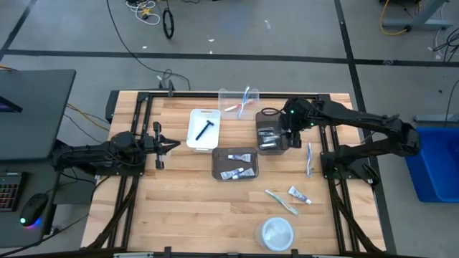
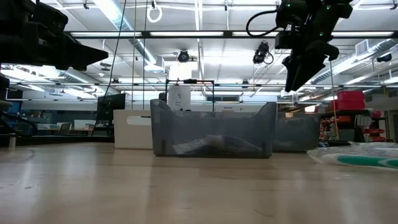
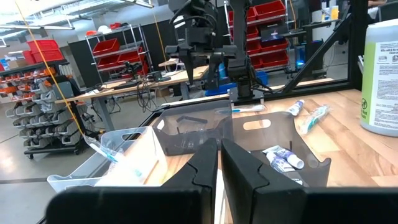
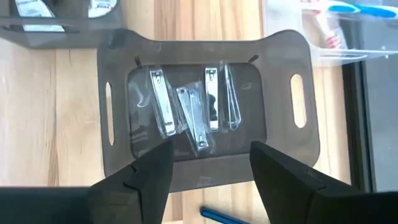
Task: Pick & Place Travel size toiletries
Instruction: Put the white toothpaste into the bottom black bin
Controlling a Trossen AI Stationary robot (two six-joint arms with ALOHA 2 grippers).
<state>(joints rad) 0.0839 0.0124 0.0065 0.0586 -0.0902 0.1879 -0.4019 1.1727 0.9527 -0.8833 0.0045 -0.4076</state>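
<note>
Right hand (image 4: pixel 208 165) hangs open and empty over the grey bin (image 4: pixel 205 50) of nail clippers (image 4: pixel 193 118); left hand (image 1: pixel 172 145) waits shut at the desk's left.

1. A white bin (image 1: pixel 203 129) sits left of centre on the table (image 1: pixel 179 208), with a razor (image 1: pixel 205 130) in it.
2. Far of it and to the right stands a clear bin (image 1: pixel 239 101) holding toothbrushes (image 1: pixel 246 99).
3. Right of the white bin, a bin (image 4: pixel 205 109) holds packaged nail clippers (image 4: pixel 186 109); the right gripper (image 1: pixel 290 133) hangs over its right side.
4. Near of that, at centre, another bin (image 1: pixel 234 164) holds small tubes (image 1: pixel 235 173).
5. A toothbrush (image 1: pixel 309 159) lies at the right edge.
6. Near right lie a second toothbrush (image 1: pixel 281 201) and a toothpaste tube (image 1: pixel 299 194), side by side.
7. A round tub (image 1: pixel 276 233) sits at the near edge.
8. The left gripper (image 1: pixel 172 145) waits left of the white bin.
</note>
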